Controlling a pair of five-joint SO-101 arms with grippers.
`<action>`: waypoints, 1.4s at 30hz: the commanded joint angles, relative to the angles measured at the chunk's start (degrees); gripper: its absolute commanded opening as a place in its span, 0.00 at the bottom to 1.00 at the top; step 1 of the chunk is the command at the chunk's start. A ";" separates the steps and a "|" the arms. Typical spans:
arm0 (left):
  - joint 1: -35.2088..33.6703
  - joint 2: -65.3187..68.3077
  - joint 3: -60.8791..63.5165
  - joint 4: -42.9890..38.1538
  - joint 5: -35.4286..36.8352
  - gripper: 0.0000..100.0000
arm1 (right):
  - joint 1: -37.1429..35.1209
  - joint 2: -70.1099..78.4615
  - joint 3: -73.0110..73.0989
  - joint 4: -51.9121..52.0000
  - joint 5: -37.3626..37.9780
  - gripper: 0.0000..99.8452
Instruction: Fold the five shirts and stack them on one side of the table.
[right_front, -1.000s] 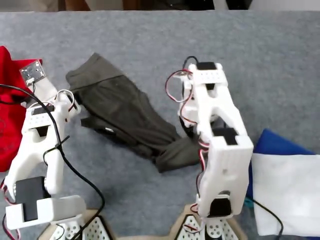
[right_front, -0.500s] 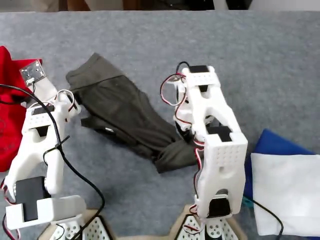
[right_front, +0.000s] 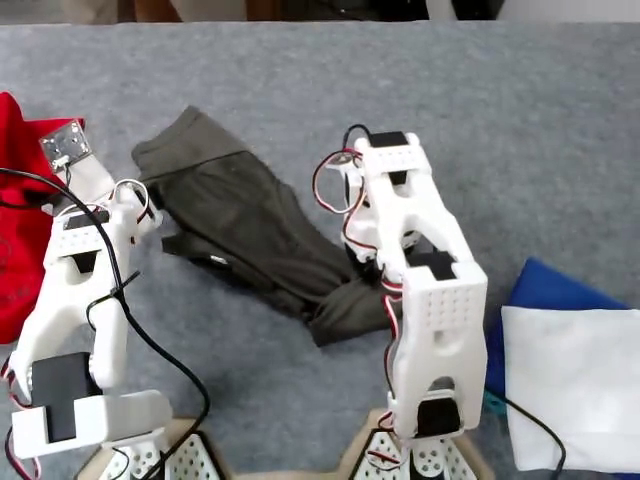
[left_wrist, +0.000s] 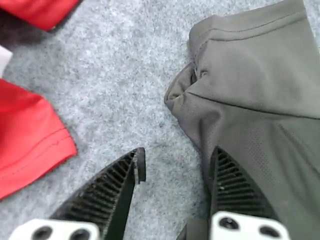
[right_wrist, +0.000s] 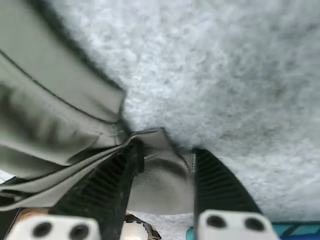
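The dark green shirt (right_front: 240, 220) lies bunched in the middle of the worktop (right_front: 520, 120), with the right hand (right_wrist: 165, 150) closing on its end nearer the front edge and the left hand (left_wrist: 177, 157), fingers (left_wrist: 120, 185) apart, at its other end beside the red shirt (right_front: 15, 230).

Room was left over the grey table (right_front: 530, 120) from twelve to three o'clock; nine was blocked by a red shirt (right_front: 18, 240), centre by an olive shirt (right_front: 250, 225), four by a white shirt (right_front: 575, 385).
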 joint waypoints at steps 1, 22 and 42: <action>-0.18 -0.31 -0.35 -0.97 -0.35 0.22 | -1.36 2.51 -1.01 -0.26 0.18 0.06; -0.18 -0.31 -0.35 -0.97 -0.35 0.22 | 3.56 -13.93 -3.65 3.87 0.26 0.01; -0.18 -0.84 0.09 2.73 -0.44 0.22 | 14.37 -43.65 -34.24 2.02 -2.11 0.01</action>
